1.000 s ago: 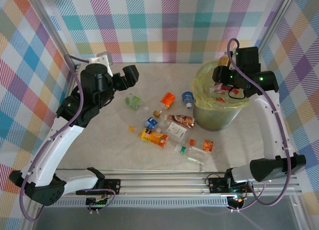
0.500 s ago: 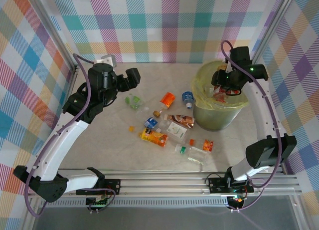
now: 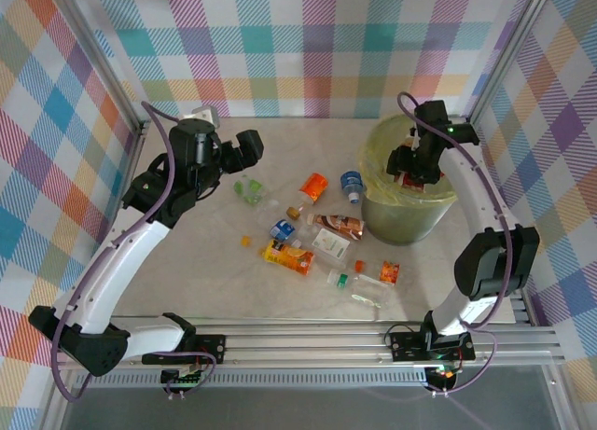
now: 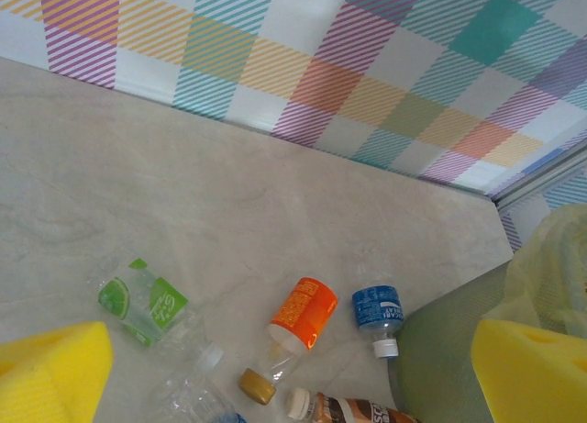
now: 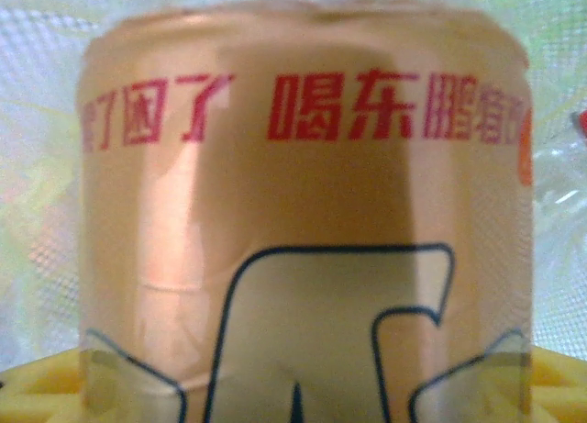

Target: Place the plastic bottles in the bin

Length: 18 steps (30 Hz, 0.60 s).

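Overhead, I'm seeing the right gripper (image 3: 411,161) dropping further into the bin (image 3: 401,223); release looks near. Left wrist: the left gripper (image 4: 292,372) is hanging wide apart above loose bottles (image 4: 303,315). Right wrist: jaws are clamping the tan-labelled bottle (image 5: 303,212).

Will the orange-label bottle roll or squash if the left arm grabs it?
The orange-label bottle lies on its side and looks round, so a nudge would probably roll it. Its clear neck end looks empty: likely light and easily squashed.
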### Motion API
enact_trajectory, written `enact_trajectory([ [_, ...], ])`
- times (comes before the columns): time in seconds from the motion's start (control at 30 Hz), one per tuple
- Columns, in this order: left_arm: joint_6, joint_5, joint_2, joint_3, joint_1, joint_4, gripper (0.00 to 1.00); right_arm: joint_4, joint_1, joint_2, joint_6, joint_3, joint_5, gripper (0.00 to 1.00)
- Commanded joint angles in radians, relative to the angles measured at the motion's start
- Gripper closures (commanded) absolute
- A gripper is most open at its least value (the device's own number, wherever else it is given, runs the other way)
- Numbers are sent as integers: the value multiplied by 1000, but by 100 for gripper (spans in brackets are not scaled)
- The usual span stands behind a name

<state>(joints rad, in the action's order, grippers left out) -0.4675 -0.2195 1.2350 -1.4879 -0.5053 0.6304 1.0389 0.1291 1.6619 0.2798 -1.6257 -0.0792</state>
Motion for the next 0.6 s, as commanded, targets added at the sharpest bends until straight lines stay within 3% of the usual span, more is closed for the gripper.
enact_trajectory([
  [0.0,-17,16,1,13,14,17,0,-26,-6,23,4,21,-14,30],
  [0.57,-26,46,22,28,30,40,0,-75,-6,126,4,71,-24,8],
])
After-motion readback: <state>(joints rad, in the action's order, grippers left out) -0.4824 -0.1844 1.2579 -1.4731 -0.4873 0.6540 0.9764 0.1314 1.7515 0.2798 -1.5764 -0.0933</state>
